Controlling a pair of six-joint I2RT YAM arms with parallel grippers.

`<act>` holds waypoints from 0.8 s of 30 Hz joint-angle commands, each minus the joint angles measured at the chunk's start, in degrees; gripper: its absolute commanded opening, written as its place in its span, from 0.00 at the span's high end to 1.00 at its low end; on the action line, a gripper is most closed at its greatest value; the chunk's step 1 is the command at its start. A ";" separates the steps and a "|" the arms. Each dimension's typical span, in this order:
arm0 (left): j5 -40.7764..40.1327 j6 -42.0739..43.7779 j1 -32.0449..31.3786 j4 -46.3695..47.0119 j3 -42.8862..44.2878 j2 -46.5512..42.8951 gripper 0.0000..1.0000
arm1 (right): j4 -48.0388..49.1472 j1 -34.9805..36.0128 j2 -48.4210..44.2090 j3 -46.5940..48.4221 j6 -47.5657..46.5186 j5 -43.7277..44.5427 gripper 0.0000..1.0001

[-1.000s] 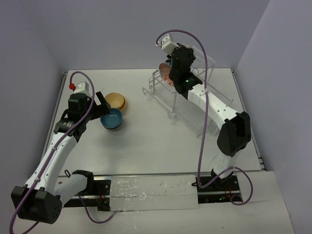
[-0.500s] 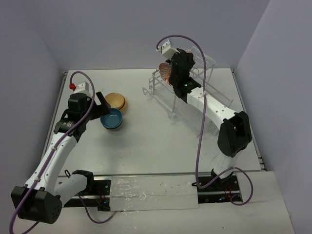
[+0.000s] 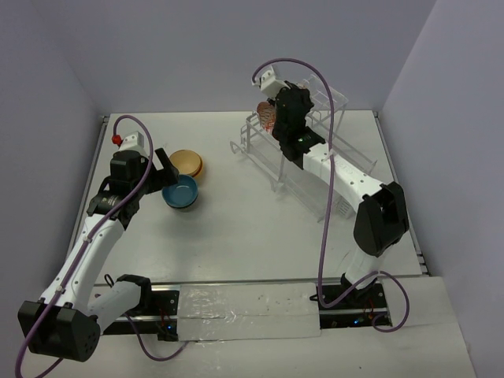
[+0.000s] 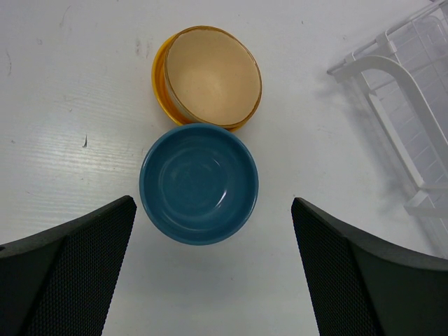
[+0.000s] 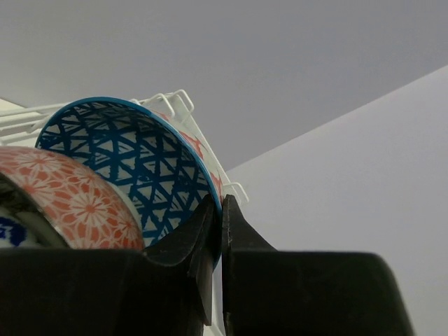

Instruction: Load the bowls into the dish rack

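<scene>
A plain blue bowl [image 4: 199, 183] sits upright on the table, and my left gripper [image 4: 212, 203] hovers above it, open, its fingers wide on either side. Just beyond it a tan bowl [image 4: 212, 77] is nested in an orange-yellow bowl [image 4: 159, 70]. My right gripper [image 5: 220, 203] is over the far end of the dish rack [image 3: 260, 150], shut on the rim of a blue zigzag bowl [image 5: 133, 161] that stands on edge among the rack wires [image 5: 175, 98]. A reddish-pink patterned bowl [image 5: 63, 196] stands right beside it, also seen from above [image 3: 266, 116].
The white wire rack [image 4: 399, 91] runs diagonally across the right half of the table. Grey walls close in the back and both sides. The right arm's purple cable [image 3: 327, 205] hangs down across the rack.
My right gripper has shifted slightly over the rack's far end, still pinching the zigzag bowl's rim. The left arm and the bowls on the table have not moved.
</scene>
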 commanded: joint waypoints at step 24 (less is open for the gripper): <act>0.27 0.84 0.26 2.14 0.08 -1.09 0.01 | -7.29 3.23 -8.40 0.56 6.81 -1.13 0.73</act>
